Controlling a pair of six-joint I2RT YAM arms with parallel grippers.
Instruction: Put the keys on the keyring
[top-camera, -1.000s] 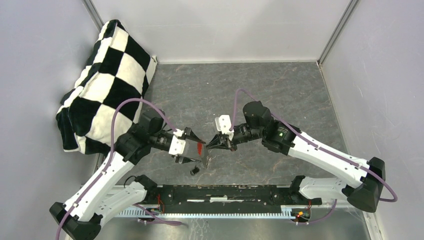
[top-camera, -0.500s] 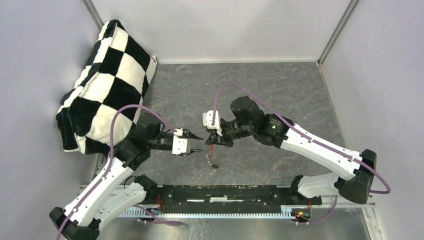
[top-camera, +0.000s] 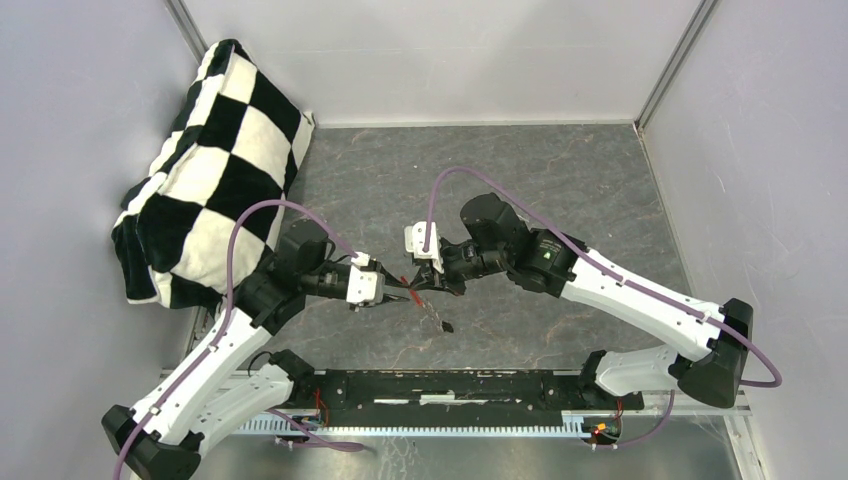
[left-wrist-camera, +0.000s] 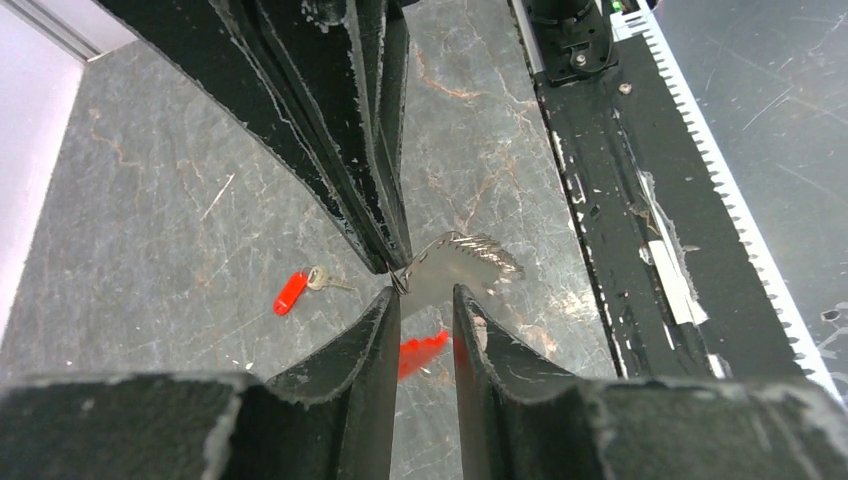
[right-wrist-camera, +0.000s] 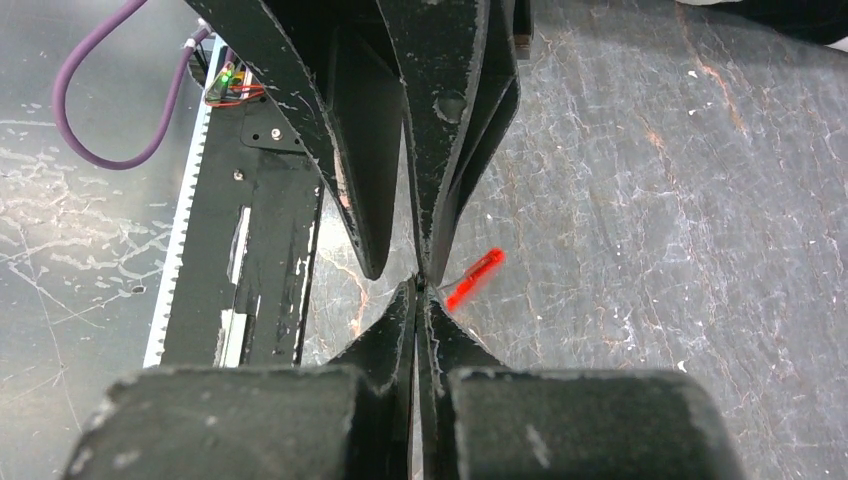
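Far left: a checkered cushion (top-camera: 215, 140) leans in the corner of the grey table (top-camera: 560, 180). In the left wrist view the red key (left-wrist-camera: 292, 292) lies flat on the table, apart from both grippers.

Left gripper (left-wrist-camera: 425, 293): jaws a narrow gap apart, with the red band (left-wrist-camera: 420, 352) of the keyring (left-wrist-camera: 465, 257) showing in that gap. Whether the pads touch it cannot be told.

The keyring is held off the table near its middle, between the tips of the two grippers.

Right gripper (right-wrist-camera: 418, 290): jaws closed tight, pinching the keyring at the end of its grey toothed arc.

The black key (top-camera: 447, 326) sits just below and right of the tips, at the end of a thin grey strand — hanging or resting, unclear.
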